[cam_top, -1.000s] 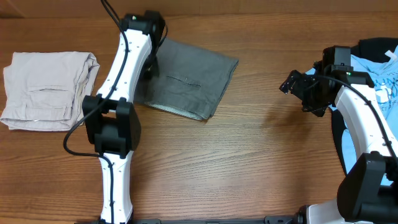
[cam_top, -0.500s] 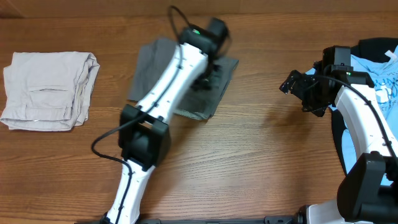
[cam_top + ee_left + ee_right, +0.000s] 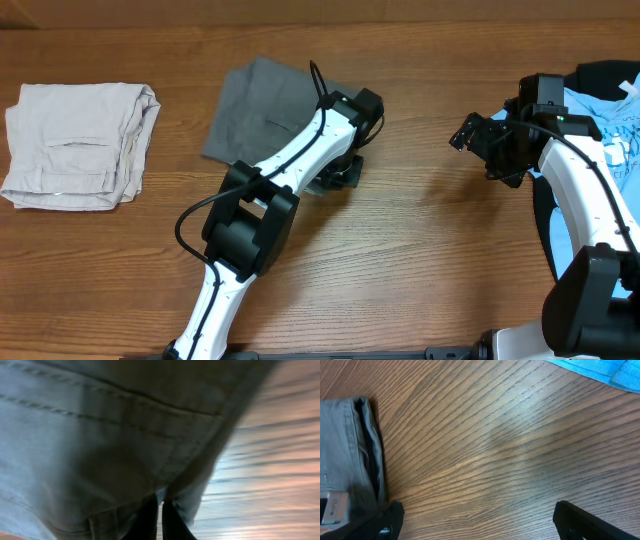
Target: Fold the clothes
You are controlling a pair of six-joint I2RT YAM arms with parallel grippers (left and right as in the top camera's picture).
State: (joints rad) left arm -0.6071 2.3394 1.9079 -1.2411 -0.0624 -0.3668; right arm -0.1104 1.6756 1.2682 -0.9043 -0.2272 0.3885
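**Item 1, grey shorts** point(image 3: 255, 110): lie flat on the wooden table point(image 3: 400, 260), left of centre toward the far edge. The right portion is hidden under my left arm.

**Item 2, my left claw** point(image 3: 345, 172): at the shorts' near right corner. Fingertips point(image 3: 150, 522) are drawn together, pinching the stitched fabric edge.

**Item 3, my right claw** point(image 3: 468, 131): hovers over bare wood well to the right of the shorts. Fingers are spread wide, gripping nothing.

**Item 4, beige shorts** point(image 3: 80, 145): folded, at the table's left end, well apart from the grey pair.

**Item 5, blue garment** point(image 3: 612, 120): at the right edge, beside my right arm.
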